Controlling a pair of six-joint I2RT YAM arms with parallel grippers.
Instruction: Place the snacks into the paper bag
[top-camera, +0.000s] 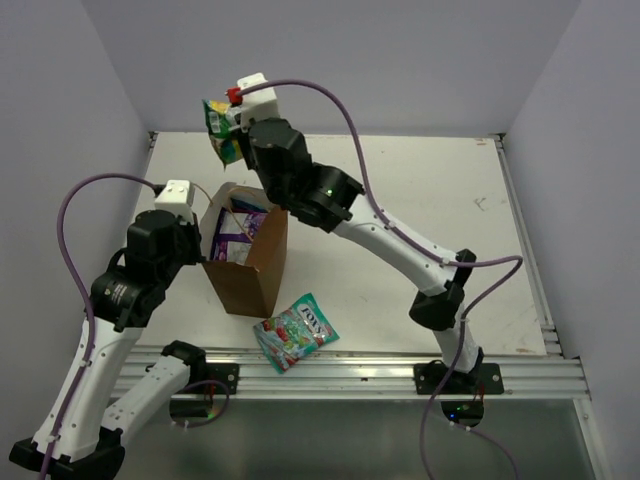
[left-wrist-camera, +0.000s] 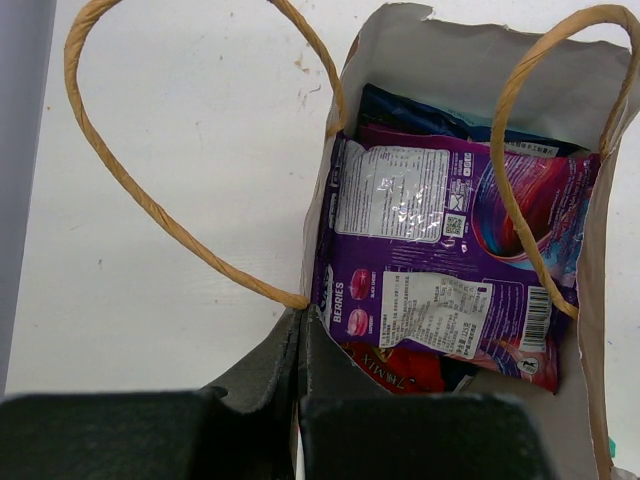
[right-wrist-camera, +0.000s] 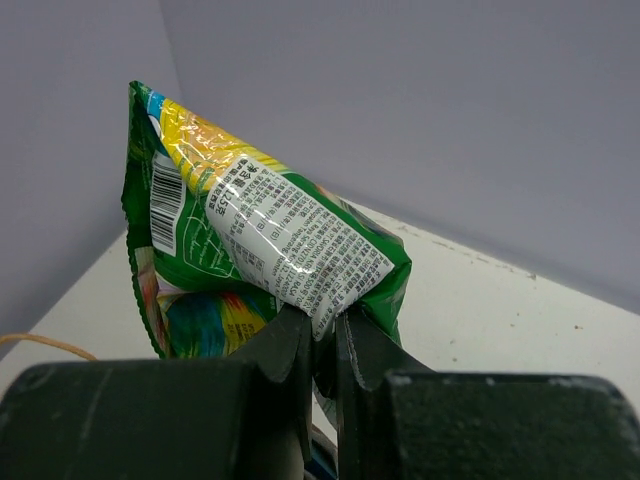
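The brown paper bag (top-camera: 255, 272) stands open on the table, left of centre. My left gripper (top-camera: 204, 248) is shut on its left rim, which shows in the left wrist view (left-wrist-camera: 300, 322) beside a string handle (left-wrist-camera: 120, 172). Inside the bag lie purple packets (left-wrist-camera: 450, 250), a blue one (left-wrist-camera: 420, 112) and a red one (left-wrist-camera: 425, 368). My right gripper (top-camera: 238, 128) is shut on a green packet (top-camera: 222, 132), held high behind the bag's far end. It also shows in the right wrist view (right-wrist-camera: 250, 225), pinched at its lower corner. A teal-pink packet (top-camera: 295, 332) lies on the table in front of the bag.
Purple-grey walls close in the table at the back and both sides. A metal rail (top-camera: 350, 372) runs along the near edge, with both arm bases on it. The right arm (top-camera: 400, 245) stretches across the middle of the table towards the bag.
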